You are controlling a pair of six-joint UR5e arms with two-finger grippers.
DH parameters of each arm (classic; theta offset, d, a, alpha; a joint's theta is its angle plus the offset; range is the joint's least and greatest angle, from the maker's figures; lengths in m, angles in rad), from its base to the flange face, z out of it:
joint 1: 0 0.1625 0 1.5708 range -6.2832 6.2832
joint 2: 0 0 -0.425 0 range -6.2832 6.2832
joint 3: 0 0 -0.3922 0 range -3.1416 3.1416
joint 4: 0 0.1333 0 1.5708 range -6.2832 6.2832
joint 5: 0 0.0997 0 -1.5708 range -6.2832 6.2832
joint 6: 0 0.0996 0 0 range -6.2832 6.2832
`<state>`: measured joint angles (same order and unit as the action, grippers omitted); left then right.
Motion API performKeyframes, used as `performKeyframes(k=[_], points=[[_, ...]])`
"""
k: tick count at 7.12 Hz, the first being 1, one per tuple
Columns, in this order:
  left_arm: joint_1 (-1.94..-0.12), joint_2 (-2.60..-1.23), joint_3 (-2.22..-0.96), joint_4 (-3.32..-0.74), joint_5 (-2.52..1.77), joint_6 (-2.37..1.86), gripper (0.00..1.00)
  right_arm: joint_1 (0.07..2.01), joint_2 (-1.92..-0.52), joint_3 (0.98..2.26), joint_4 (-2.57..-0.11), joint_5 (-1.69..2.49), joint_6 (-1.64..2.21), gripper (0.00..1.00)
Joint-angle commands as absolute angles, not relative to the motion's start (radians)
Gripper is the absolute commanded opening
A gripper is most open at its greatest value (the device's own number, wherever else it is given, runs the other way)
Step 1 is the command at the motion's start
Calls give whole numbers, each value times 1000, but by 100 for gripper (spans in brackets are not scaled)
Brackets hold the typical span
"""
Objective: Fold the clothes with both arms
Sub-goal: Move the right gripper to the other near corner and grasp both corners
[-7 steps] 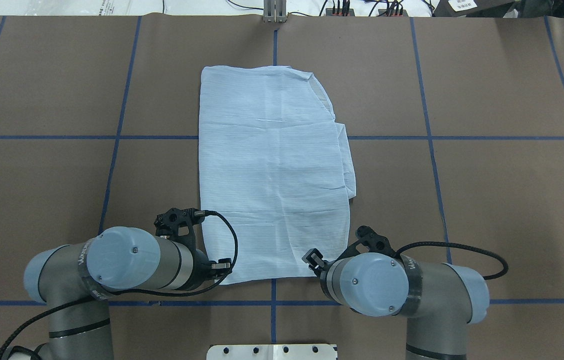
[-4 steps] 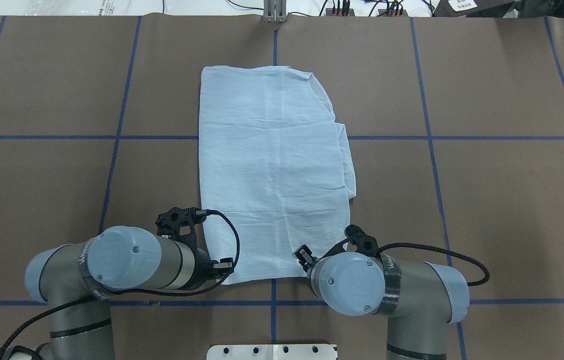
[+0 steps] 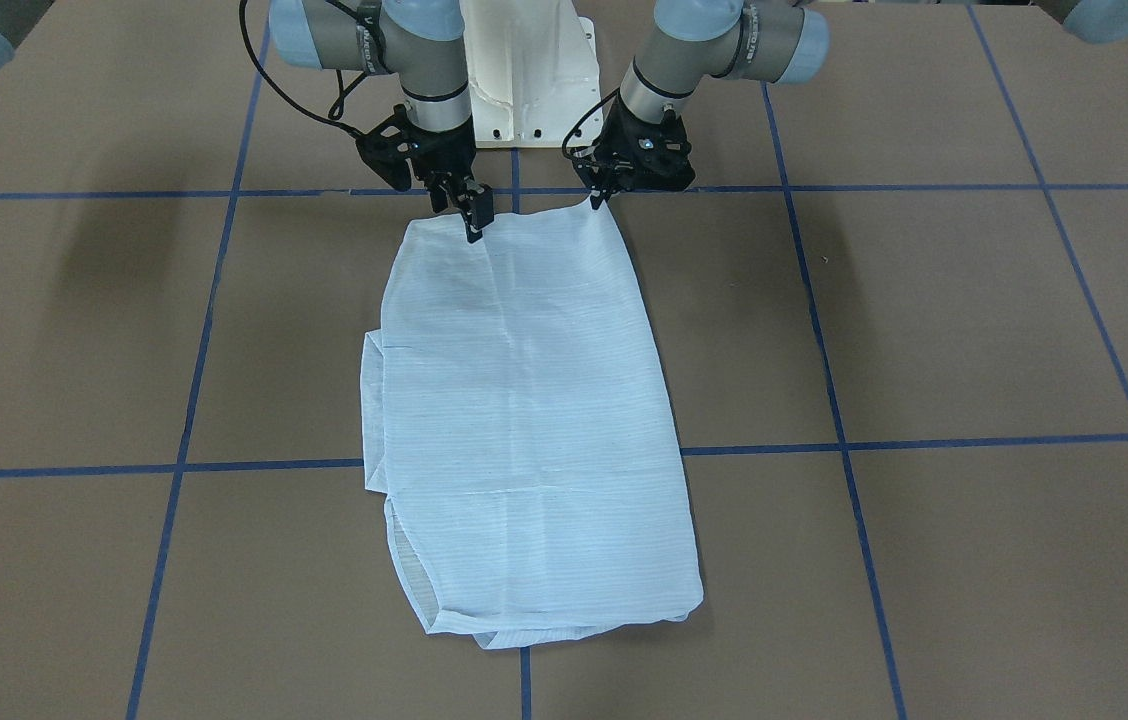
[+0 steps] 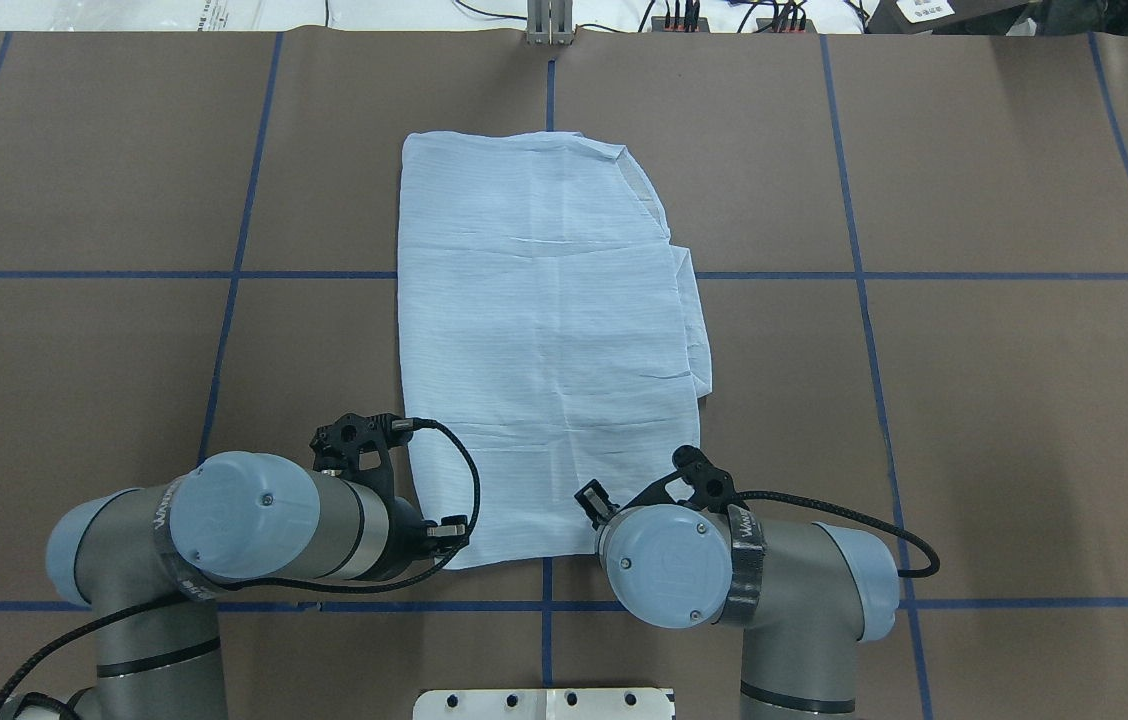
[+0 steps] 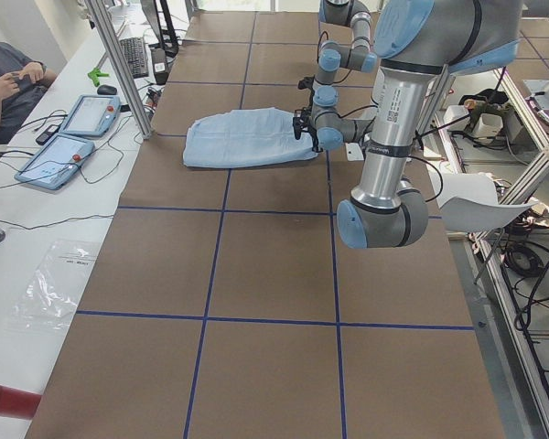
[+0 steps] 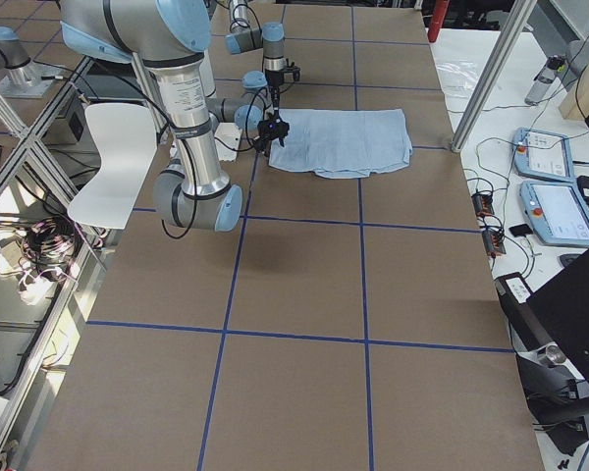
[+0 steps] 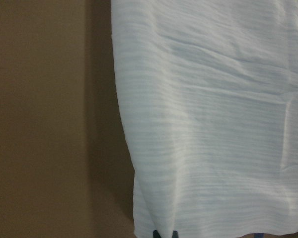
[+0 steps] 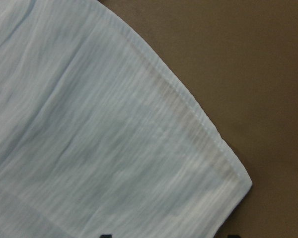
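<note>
The light blue shirt (image 4: pixel 544 340) lies flat mid-counter (image 4: pixel 974 400). The left claw (image 3: pixel 594 200), narrow, pinches its near-left corner. The right claw (image 3: pixel 475 218) hovers spread wide over the near hem, by the right corner.

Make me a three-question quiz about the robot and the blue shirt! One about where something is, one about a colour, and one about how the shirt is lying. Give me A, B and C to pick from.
1. Where are the left gripper and the right gripper?
A. At the shirt, on its edge nearest the robot's base
B. At its far edge
C. Out at the table's ends

2. What colour are the tape lines on the table?
A. Red
B. Yellow
C. Blue

3. How is the shirt?
A. Hanging in the air
B. Lying flat, folded
C. Rolled into a ball

Answers: 1 A, both grippers sit at the edge by the base; 2 C, the grid is blue on brown; 3 B, it lies spread in a neat oblong.
</note>
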<state>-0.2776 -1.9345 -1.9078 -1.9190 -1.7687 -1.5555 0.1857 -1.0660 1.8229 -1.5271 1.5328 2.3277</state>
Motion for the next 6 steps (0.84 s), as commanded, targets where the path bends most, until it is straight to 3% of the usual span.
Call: performKeyframes(k=[1,3,4,5,6], points=[[-278,-1934,-1910,-1919,-1769,-1555,0,186,-1063,1816,-1525,1531,2329,61],[-278,-1934,-1910,-1919,-1769,-1555,0,186,-1063,1815,-1525,1531,2335,45],[-278,-1934,-1910,-1919,-1769,-1555,0,186,-1063,1809,-1526,1529,2336,30],[-278,-1934,-1913,-1919,-1769,-1555,0,186,-1063,1809,-1525,1528,2350,0],[-279,-1934,-1917,-1919,-1769,-1555,0,186,-1063,1809,-1525,1528,2352,0]])
